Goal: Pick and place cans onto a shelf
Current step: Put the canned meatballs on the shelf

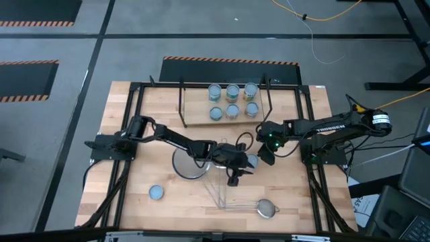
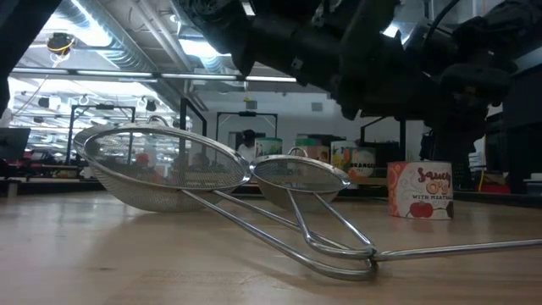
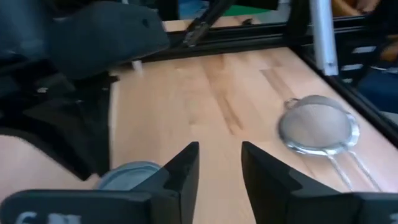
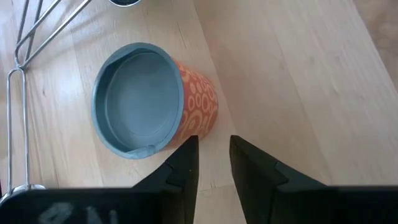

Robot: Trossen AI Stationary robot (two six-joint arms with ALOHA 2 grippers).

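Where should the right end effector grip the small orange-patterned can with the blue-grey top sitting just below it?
Grip the orange-patterned can across its round side wall, coming straight down from above. It stands upright on the wooden table, so the curved sides are free. The right end effector sits beside it, fingers too close together; it likely needs to open wider and shift over the can.

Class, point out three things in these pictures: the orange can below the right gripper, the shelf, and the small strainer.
orange can (image 4: 140,99), right wrist view, on its blue-grey top.
shelf (image 1: 195,122), high view, on a bare part of its wooden board.
small strainer (image 1: 267,209), high view, on its mesh bowl.
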